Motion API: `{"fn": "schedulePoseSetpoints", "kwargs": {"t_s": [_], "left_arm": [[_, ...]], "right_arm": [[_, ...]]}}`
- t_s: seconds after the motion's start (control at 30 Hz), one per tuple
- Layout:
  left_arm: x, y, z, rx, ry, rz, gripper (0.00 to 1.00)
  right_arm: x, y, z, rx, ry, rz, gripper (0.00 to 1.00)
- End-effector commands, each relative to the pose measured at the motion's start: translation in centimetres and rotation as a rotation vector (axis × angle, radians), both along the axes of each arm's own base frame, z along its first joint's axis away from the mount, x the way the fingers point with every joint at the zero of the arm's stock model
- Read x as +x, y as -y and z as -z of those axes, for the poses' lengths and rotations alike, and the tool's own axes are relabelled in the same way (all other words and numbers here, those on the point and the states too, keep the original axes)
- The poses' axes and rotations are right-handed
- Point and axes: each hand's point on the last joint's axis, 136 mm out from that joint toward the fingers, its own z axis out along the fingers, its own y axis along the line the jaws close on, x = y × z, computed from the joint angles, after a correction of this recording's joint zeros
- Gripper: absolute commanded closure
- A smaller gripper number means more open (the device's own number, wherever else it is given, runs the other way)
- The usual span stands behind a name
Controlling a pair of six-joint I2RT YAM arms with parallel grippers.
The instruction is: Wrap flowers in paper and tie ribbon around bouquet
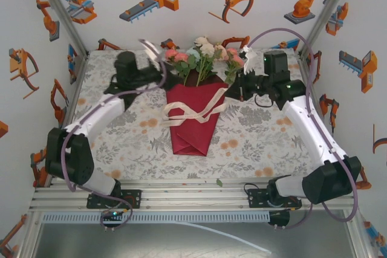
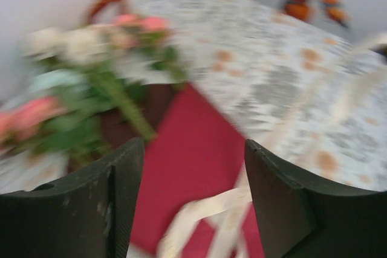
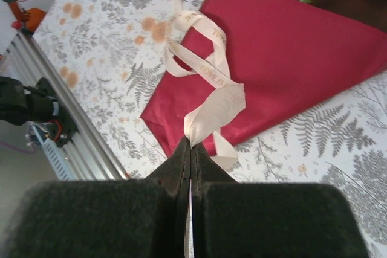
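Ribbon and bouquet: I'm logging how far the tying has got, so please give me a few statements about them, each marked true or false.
1. The right hand is shut on an end of the ribbon. True.
2. The left hand grips the paper. False: its fingers stand apart, not closed on the paper.
3. The ribbon loops across the front of the paper. True.
4. The flowers lie loose beside the paper. False: their stems sit inside the folded paper.
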Motion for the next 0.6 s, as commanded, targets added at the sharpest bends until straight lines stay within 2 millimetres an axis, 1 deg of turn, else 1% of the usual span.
{"fn": "schedulePoseSetpoints", "kwargs": {"t_s": [0.0, 0.03, 0.07, 0.13, 0.2, 0.27, 0.37, 0.4, 0.5, 0.53, 0.57], "left_arm": [[-2.7, 3.7, 0.1, -0.048, 0.056, 0.182, 0.31], [-3.3, 4.8, 0.3, -0.065, 0.058, 0.208, 0.28], [-3.4, 5.7, 0.7, -0.075, 0.061, 0.220, 0.24], [-3.2, 7.1, 1.8, -0.069, 0.044, 0.229, 0.22], [-2.7, 8.6, 3.2, -0.053, 0.010, 0.247, 0.21], [-1.6, 9.8, 4.3, -0.052, -0.003, 0.217, 0.22], [-0.5, 11.3, 5.2, -0.098, -0.015, 0.194, 0.25], [0.1, 11.6, 5.4, -0.106, -0.017, 0.166, 0.26], [2.7, 12.0, 7.9, -0.052, -0.001, 0.021, 0.28], [4.5, 11.4, 9.1, -0.002, 0.022, -0.092, 0.29], [6.5, 10.2, 10.3, 0.057, 0.049, -0.210, 0.30]], "right_arm": [[-0.4, -1.3, -3.3, 0.094, 0.051, -0.068, 1.00], [-0.3, -1.3, -3.3, 0.098, 0.049, -0.066, 1.00], [-0.2, -1.3, -3.4, 0.101, 0.050, -0.061, 1.00], [-0.1, -1.4, -3.5, 0.113, 0.048, -0.064, 1.00], [-0.2, -1.7, -3.7, 0.131, 0.042, -0.077, 1.00], [-0.4, -2.1, -4.0, 0.152, 0.035, -0.103, 1.00], [-0.8, -2.6, -4.2, 0.171, 0.030, -0.135, 1.00], [-0.9, -2.7, -4.4, 0.178, 0.029, -0.144, 1.00], [-1.1, -2.7, -5.2, 0.193, 0.037, -0.139, 1.00], [-1.1, -2.5, -5.7, 0.194, 0.046, -0.127, 1.00], [-1.3, -2.3, -6.3, 0.196, 0.061, -0.116, 1.00]]}}
